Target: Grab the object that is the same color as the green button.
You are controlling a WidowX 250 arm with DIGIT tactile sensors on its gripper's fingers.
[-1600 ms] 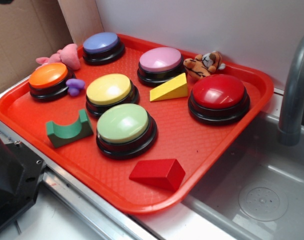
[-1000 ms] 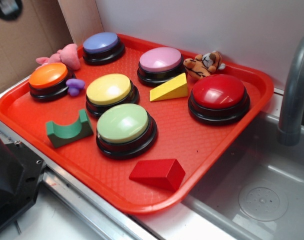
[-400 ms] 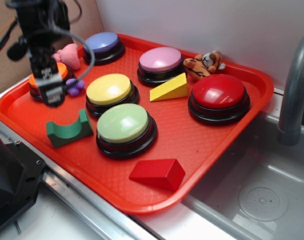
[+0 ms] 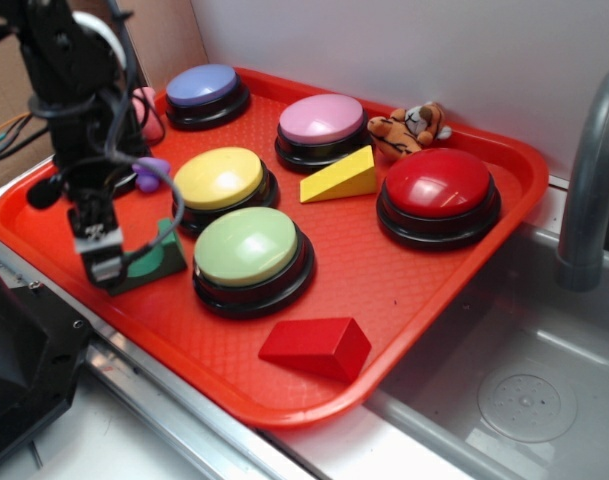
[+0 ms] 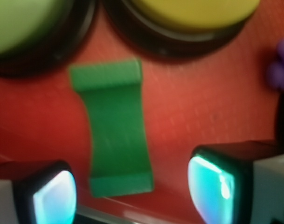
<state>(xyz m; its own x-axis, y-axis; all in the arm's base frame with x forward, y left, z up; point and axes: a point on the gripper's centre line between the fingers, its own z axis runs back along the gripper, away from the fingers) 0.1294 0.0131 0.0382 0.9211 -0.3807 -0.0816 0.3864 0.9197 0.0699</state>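
Jaws spread wide, gripper (image 5: 132,186) poised low over the green arch block (image 5: 114,140) on the red tray (image 4: 404,290), nothing held. Block lying between the fingers (image 5: 211,186), just beside the green button (image 4: 246,246) and yellow button (image 4: 218,177). Grasp not yet made; closing and lifting left.

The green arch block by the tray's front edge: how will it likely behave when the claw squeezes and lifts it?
The green arch block looks solid and hard-edged, so probably rigid. It lies arch-up on a flat base, so rolling seems unlikely. Its smooth painted faces may slip between the open claw's fingers; it likely weighs little.
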